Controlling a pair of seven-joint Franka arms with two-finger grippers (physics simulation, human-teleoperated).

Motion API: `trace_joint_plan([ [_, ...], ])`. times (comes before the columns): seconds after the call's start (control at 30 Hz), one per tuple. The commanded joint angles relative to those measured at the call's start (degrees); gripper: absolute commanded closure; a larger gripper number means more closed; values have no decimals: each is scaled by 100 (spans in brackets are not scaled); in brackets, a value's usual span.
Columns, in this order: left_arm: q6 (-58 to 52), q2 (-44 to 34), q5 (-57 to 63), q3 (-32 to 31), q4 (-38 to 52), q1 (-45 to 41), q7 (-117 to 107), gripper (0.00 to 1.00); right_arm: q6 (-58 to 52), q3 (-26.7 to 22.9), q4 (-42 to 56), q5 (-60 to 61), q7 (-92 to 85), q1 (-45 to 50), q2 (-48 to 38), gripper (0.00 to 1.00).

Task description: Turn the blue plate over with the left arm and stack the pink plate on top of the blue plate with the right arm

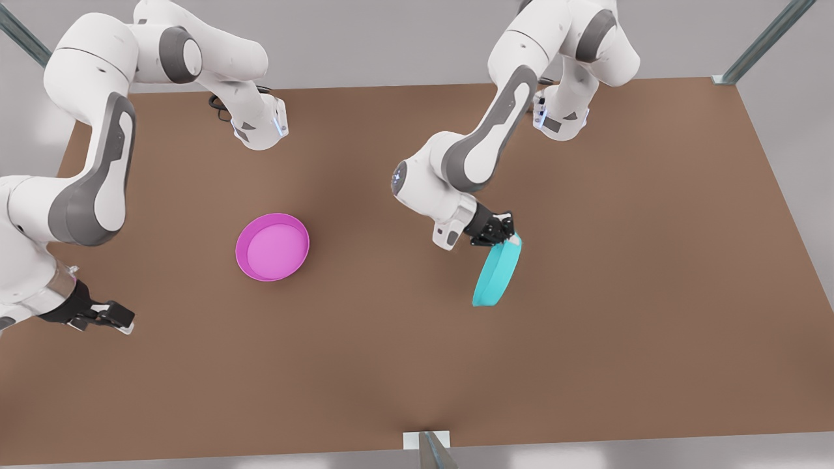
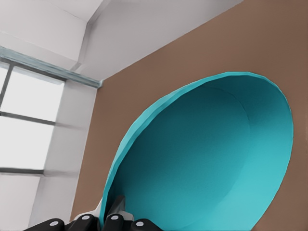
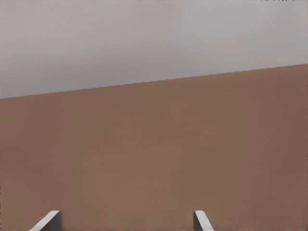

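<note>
The blue plate (image 1: pixel 496 275) hangs tilted nearly on edge above the table at the front view's right of centre. My left gripper (image 1: pixel 511 238) is shut on its upper rim. In the left wrist view the blue plate (image 2: pixel 202 159) shows its hollow inside, with my left gripper (image 2: pixel 111 207) clamped on the rim. The pink plate (image 1: pixel 272 247) lies upright on the table left of centre, its lighter inside facing up. My right gripper (image 1: pixel 124 321) waits open near the front view's left edge, well apart from the pink plate. Its fingertips (image 3: pixel 204 221) stand wide apart over bare table, around the right gripper's (image 3: pixel 126 222) gap.
The brown table (image 1: pixel 586 358) spreads wide around both plates. Both arm bases stand at its far edge. A small white bracket (image 1: pixel 427 441) sits at the near edge, and metal frame posts (image 1: pixel 762 39) rise at the far corners.
</note>
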Motion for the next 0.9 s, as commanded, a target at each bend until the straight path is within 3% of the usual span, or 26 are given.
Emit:
trace_joint_plan([
  [0.0,12,-1,15,4,-2,-53,-128,79,-47,9,0,-63,-1,6,-30,0],
  [0.1,-181,8,279,4,-10,-379,-822,79,-504,26,52,-46,-10,15,-162,0],
  [0.87,-172,746,1606,-5,-45,-1557,-3468,79,-1058,44,70,-81,-115,77,-224,0],
])
